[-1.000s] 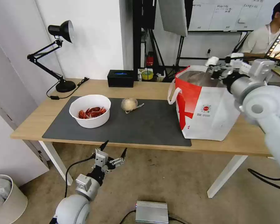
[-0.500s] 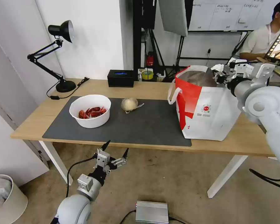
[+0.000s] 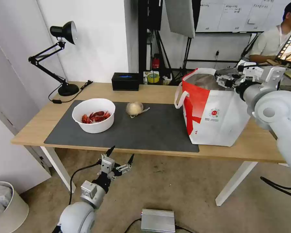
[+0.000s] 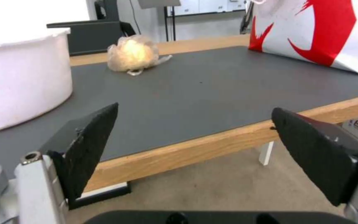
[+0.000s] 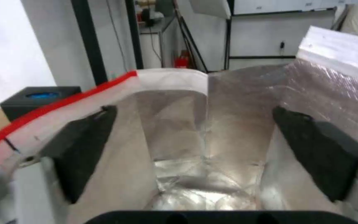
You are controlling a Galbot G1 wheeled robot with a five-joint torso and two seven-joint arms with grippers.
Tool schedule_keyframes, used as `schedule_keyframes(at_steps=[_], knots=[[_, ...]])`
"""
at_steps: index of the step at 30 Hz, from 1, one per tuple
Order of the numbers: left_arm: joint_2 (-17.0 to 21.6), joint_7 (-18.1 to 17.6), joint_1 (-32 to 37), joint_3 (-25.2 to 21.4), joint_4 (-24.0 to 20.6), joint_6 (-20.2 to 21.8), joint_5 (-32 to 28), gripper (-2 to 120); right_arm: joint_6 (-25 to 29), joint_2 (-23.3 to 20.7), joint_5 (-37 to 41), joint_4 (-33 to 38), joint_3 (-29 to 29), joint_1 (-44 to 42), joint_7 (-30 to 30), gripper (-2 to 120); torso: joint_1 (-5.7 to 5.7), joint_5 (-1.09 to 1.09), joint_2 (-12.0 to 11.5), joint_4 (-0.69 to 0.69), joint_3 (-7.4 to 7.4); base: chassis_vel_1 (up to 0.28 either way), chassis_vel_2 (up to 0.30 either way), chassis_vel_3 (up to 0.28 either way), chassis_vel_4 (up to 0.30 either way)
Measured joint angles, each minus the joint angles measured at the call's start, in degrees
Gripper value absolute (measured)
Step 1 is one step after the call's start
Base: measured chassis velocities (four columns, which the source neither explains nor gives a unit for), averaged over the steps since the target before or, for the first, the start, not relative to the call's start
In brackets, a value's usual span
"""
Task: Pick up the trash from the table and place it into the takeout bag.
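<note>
Hovering over the mouth of the takeout bag (image 3: pixel 216 106), the right hand (image 3: pixel 223 80) is spreading its fingers wide with nothing between them, and its wrist view is looking nearly level over the silver foil lining to the room behind; that pose suits dropping something in, though what lies at the bottom is too crumpled and shiny to make out. Just in front of the bench (image 3: pixel 152 92), about level with its top, the left hand (image 3: pixel 119 155) is waiting with its two dark fingers (image 4: pixel 88 146) also well apart and empty, pointing toward the leftovers, probably so it can reach them without a long swing. On the dark grey mat (image 3: pixel 152 129) the white bowl (image 3: pixel 93 115) of red shells is sitting toward the left, and the small wrapped, pale lump of trash (image 3: pixel 134 108) is lying near the mat's far edge between the bowl and the bag, apart from both. So the job is looking only partly done, judging by what is lying out. A black lamp (image 3: pixel 59 55) and a black tissue box (image 3: pixel 125 81) are standing along the far side of the bench by the white wall, and a pale bin (image 3: pixel 6 207) and a metal box (image 3: pixel 157 220) are resting on the beige floor.
</note>
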Motion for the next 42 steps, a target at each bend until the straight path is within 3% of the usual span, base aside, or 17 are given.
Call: schedule_keyframes(at_steps=[13,19,24,31,37,42], knots=[[-0.3,-0.1,-0.2,-0.2,-0.4,0.1,-0.3,100,9.8,-1.2,3.3,4.8,0.4,-2.4,-9.7,100,0.0,0.0,0.0,0.0,0.0,0.0,0.0,0.0,0.0],[0.1,-0.2,0.1,-1.2,-0.8,0.1,-0.6,100,14.9,-1.7,2.9,9.2,0.5,-9.6,-16.7,100,0.0,-0.01,0.0,0.01,0.0,0.0,0.0,0.0,0.0],[0.1,-0.2,0.2,-1.7,-1.0,0.0,-1.0,100,18.1,-0.4,-2.9,14.2,1.5,-19.4,-19.7,100,0.0,-0.01,0.0,0.0,0.0,0.0,0.0,0.0,0.0],[-0.1,-0.2,0.9,-2.9,-1.2,-0.3,-1.0,100,21.2,3.0,-13.7,18.5,3.2,-32.6,-18.7,100,-0.01,-0.02,0.0,0.0,-0.01,0.0,0.0,0.0,0.0],[-0.5,-0.2,0.9,-2.9,-1.1,-0.5,-1.0,100,23.4,5.4,-20.2,18.7,3.9,-39.8,-18.2,100,-0.01,-0.01,0.0,0.0,-0.01,0.0,0.0,0.0,0.0],[-0.8,-0.2,0.9,-2.9,-0.6,-0.9,-0.9,100,27.8,10.3,-28.9,16.9,4.0,-47.8,-18.2,100,-0.01,-0.01,0.0,0.0,-0.01,0.0,0.0,0.0,0.0]])
